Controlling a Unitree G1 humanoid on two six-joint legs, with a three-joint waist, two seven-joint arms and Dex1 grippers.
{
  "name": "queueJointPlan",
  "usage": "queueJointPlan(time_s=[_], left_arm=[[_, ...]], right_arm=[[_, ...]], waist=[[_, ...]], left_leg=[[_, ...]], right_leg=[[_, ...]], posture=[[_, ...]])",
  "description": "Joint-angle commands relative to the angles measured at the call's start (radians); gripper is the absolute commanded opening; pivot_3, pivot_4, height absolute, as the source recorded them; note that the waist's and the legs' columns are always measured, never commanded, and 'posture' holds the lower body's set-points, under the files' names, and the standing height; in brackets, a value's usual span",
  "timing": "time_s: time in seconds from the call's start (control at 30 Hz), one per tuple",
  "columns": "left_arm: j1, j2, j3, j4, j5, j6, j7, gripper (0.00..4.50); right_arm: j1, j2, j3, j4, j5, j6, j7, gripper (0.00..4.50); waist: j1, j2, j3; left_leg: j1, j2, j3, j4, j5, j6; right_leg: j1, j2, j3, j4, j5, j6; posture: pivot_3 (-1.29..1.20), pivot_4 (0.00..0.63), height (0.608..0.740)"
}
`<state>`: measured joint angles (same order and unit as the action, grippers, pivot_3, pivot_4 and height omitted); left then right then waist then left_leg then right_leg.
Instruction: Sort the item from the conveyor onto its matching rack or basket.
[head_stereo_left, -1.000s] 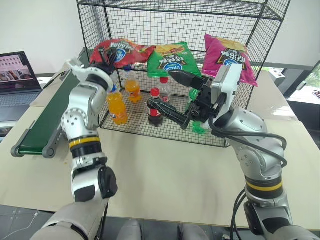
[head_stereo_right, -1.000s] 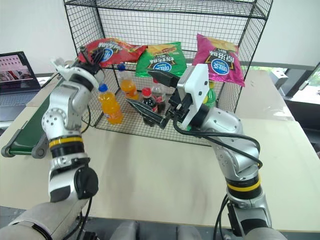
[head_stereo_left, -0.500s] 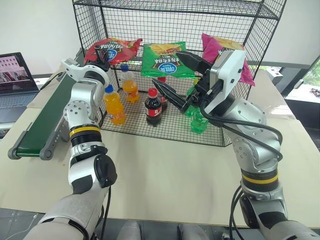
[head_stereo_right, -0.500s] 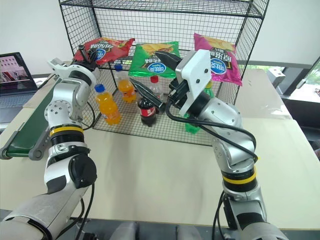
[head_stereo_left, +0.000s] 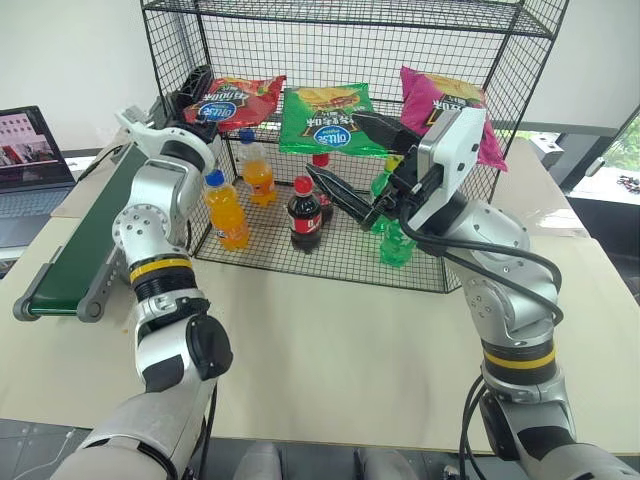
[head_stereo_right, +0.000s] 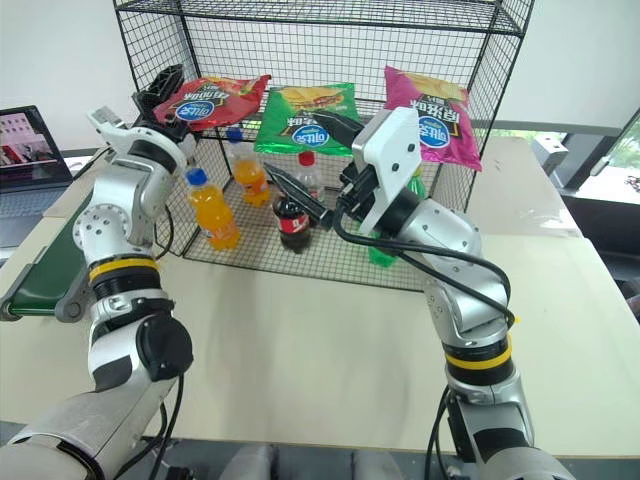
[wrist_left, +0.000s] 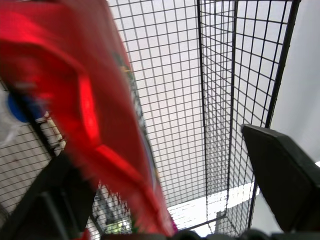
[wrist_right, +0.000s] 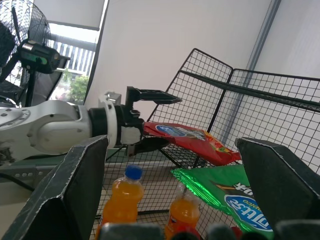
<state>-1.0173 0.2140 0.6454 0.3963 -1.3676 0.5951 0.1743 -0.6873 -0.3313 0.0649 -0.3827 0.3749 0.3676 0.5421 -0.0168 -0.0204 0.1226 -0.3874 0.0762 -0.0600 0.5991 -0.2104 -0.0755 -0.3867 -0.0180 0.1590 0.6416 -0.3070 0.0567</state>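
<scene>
The item, a red crisp bag (head_stereo_left: 240, 98), lies on the black wire rack (head_stereo_left: 350, 15), on its middle shelf at the left end. My left gripper (head_stereo_left: 195, 100) is open at that end, one finger above the bag's edge and one below it. In the left wrist view the red bag (wrist_left: 75, 85) lies at the left, by one of the spread fingers (wrist_left: 285, 185). Farther right, in front of the rack, my right gripper (head_stereo_left: 335, 145) hangs open and holds nothing. The dark green conveyor (head_stereo_left: 85, 240) runs along the table's left side.
A green bag (head_stereo_left: 325, 118) and a magenta bag (head_stereo_left: 445, 110) share the shelf. On the lower mesh shelf stand two orange bottles (head_stereo_left: 225, 210), two cola bottles (head_stereo_left: 303, 213) and a green bottle (head_stereo_left: 395, 240). A laptop (head_stereo_left: 35, 150) sits at far left.
My left gripper was shut on the red bag's end and has opened, shifting slightly left; the bag now lies on the shelf. The right arm has barely moved.
</scene>
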Motion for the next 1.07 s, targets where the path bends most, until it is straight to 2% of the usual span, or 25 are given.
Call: queueJointPlan(time_s=[0.03, 0.2, 0.27, 0.37, 0.43, 0.5, 0.63, 0.73, 0.9, 1.07], left_arm=[[0.081, 0.016, 0.01, -0.205, -0.081, 0.066, 0.101, 4.43], [0.253, 0.04, -0.025, -0.48, -0.238, 0.147, 0.245, 4.43], [0.359, 0.102, -0.069, -0.591, -0.241, 0.201, 0.26, 4.43], [0.528, 0.218, -0.166, -0.737, -0.144, 0.277, 0.222, 4.43], [0.646, 0.336, -0.307, -0.841, 0.078, 0.284, 0.117, 4.43], [0.749, 0.403, -0.432, -0.879, 0.298, 0.215, 0.022, 4.43], [0.893, 0.408, -0.617, -0.817, 0.71, -0.083, -0.115, 4.43], [0.944, 0.385, -0.706, -0.728, 0.89, -0.219, -0.185, 4.43], [0.92, 0.281, -0.753, -0.544, 1.015, -0.349, -0.274, 4.43], [0.867, 0.223, -0.73, -0.453, 1.042, -0.377, -0.37, 4.43]], right_arm=[[0.008, 0.003, -0.017, -0.024, 0.013, -0.026, 0.009, 4.5], [0.044, 0.001, -0.019, -0.027, 0.018, -0.026, 0.026, 4.5], [0.085, -0.005, -0.02, -0.042, 0.009, -0.022, 0.02, 4.5], [0.198, -0.008, -0.023, -0.083, -0.009, -0.01, -0.012, 4.5], [0.31, -0.008, -0.015, -0.11, -0.05, -0.007, -0.058, 4.5], [0.416, 0.006, -0.001, -0.127, -0.107, -0.01, -0.123, 4.5], [0.55, 0.059, 0.011, -0.126, -0.205, -0.034, -0.242, 4.5], [0.623, 0.084, 0.022, -0.083, -0.266, -0.056, -0.294, 4.5], [0.702, 0.138, 0.01, -0.01, -0.324, -0.108, -0.376, 4.5], [0.707, 0.161, 0.001, 0.012, -0.351, -0.13, -0.407, 4.5]], waist=[[0.0, 0.0, 0.0], [0.003, 0.0, 0.0], [0.003, 0.0, 0.0], [0.004, 0.0, 0.0], [0.006, 0.0, 0.0], [0.006, 0.001, 0.0], [0.001, 0.002, 0.0], [-0.001, 0.001, 0.001], [0.004, 0.001, 0.001], [0.001, 0.001, 0.0]], left_leg=[[0.0, 0.0, 0.0, 0.0, 0.0, 0.0], [0.0, 0.0, -0.001, 0.001, 0.0, 0.0], [0.0, 0.0, -0.001, 0.001, 0.0, 0.0], [0.001, 0.0, -0.001, 0.0, 0.0, 0.0], [0.002, -0.001, 0.0, 0.0, 0.0, 0.0], [0.001, -0.001, 0.0, -0.002, 0.002, -0.003], [0.003, -0.003, 0.002, -0.008, 0.004, -0.007], [0.003, -0.003, 0.002, -0.009, 0.004, -0.007], [0.002, -0.003, 0.002, -0.008, 0.003, -0.005], [0.0, -0.003, 0.002, -0.008, 0.003, -0.005]], right_leg=[[0.0, 0.0, 0.0, 0.0, 0.0, 0.0], [0.0, -0.001, 0.0, 0.001, 0.0, 0.0], [0.0, -0.001, 0.0, 0.001, 0.0, 0.0], [0.001, -0.001, 0.0, 0.001, 0.0, 0.0], [0.001, -0.002, -0.001, 0.001, 0.0, 0.0], [0.001, -0.003, -0.001, -0.001, 0.0, 0.0], [-0.001, -0.004, 0.0, -0.002, 0.0, -0.001], [-0.002, -0.004, 0.0, -0.002, -0.001, -0.001], [0.0, -0.005, 0.0, -0.005, -0.001, -0.001], [-0.001, -0.005, 0.0, -0.006, 0.0, 0.0]], posture=[[0.0, 0.15, 0.74], [0.0, 0.15, 0.74], [0.0, 0.15, 0.74], [0.0, 0.15, 0.74], [0.0, 0.15, 0.74], [0.0, 0.15, 0.74], [0.0, 0.15, 0.74], [0.0, 0.15, 0.74], [0.0, 0.15, 0.74], [0.0, 0.15, 0.74]])
